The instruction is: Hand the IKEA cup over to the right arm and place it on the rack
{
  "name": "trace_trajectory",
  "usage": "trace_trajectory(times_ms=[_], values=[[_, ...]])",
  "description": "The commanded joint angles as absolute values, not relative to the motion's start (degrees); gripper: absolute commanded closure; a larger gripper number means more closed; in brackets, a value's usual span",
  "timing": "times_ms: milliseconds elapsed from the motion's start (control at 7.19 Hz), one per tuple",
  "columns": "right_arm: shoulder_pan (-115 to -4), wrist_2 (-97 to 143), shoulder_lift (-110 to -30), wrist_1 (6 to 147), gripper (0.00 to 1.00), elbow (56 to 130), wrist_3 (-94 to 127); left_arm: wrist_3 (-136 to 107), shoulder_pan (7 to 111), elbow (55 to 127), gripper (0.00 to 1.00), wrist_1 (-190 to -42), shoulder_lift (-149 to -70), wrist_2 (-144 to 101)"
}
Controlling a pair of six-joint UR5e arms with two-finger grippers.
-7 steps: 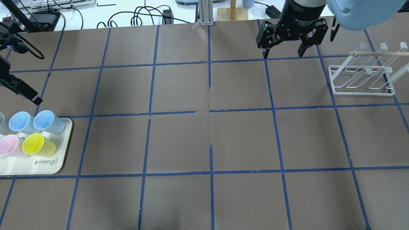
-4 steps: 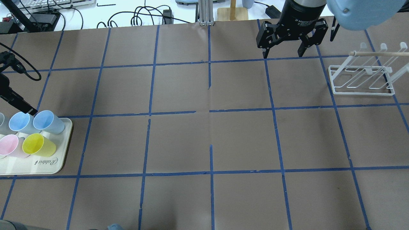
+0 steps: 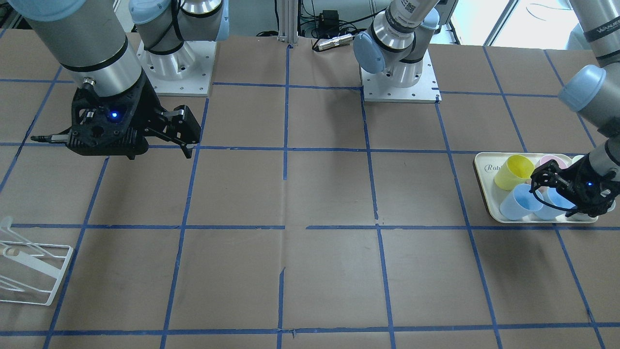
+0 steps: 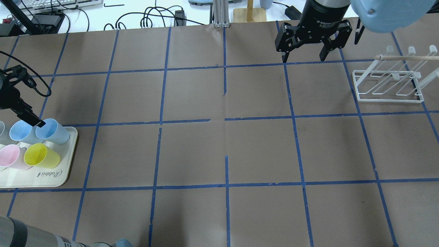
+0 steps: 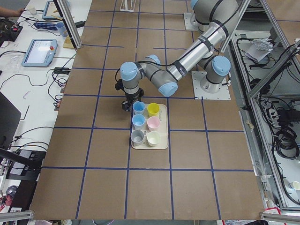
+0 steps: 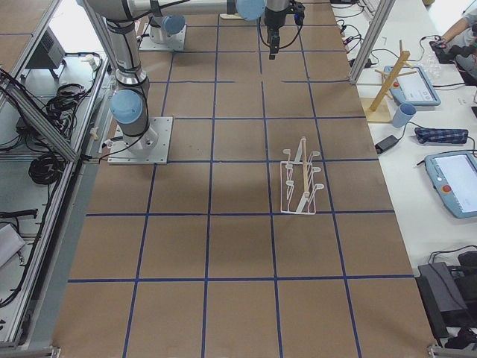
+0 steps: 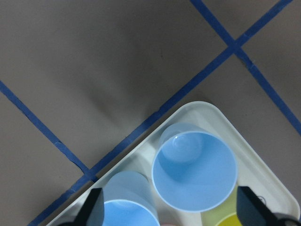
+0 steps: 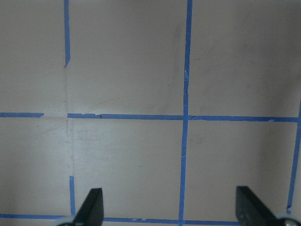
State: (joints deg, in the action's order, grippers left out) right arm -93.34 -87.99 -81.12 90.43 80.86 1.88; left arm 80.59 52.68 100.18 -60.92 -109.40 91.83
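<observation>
Since the light blue tapered plastic cup [image 7: 194,172] stands upright, mouth up, its long axis runs straight up toward the left fingers [image 7: 94,211]. It occupies the corner of the cream plastic tray [image 4: 51,179] that faces the far edge and the middle of the brown papered desk [image 4: 226,147]; the tray itself lies at the desk's left edge. The left fingers are spread wide and hold nothing. In the wrist view one tip shows on each side of the cup's rim, so the cup lies directly beneath them, roughly centred. A second light blue cup [image 7: 123,205] stands just beside it, near one fingertip; I judge a straight descent must keep clear of that neighbour. The right fingers [image 4: 285,55], also wide and empty, hang near the far edge toward the right end, well apart from the cup, so the left arm is plainly nearer. The white wire rack [image 4: 389,100] sits by the far right corner.
</observation>
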Motion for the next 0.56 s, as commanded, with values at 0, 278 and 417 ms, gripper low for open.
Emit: trace_trajectory(times_ms=[0, 278, 417], values=[[-93.34, -87.98, -81.12, 90.44, 0.0, 80.86, 1.85, 82.27, 52.65, 100.11, 0.0, -59.94, -111.96, 91.85], [-93.34, -87.98, -81.12, 90.35, 0.0, 80.86, 1.85, 82.26, 52.73, 100.2, 0.0, -60.55, -112.58, 91.84], [-93.34, -87.98, -81.12, 90.35, 0.0, 80.86, 1.85, 82.27, 52.73, 100.2, 0.0, -60.99, -112.85, 91.93]])
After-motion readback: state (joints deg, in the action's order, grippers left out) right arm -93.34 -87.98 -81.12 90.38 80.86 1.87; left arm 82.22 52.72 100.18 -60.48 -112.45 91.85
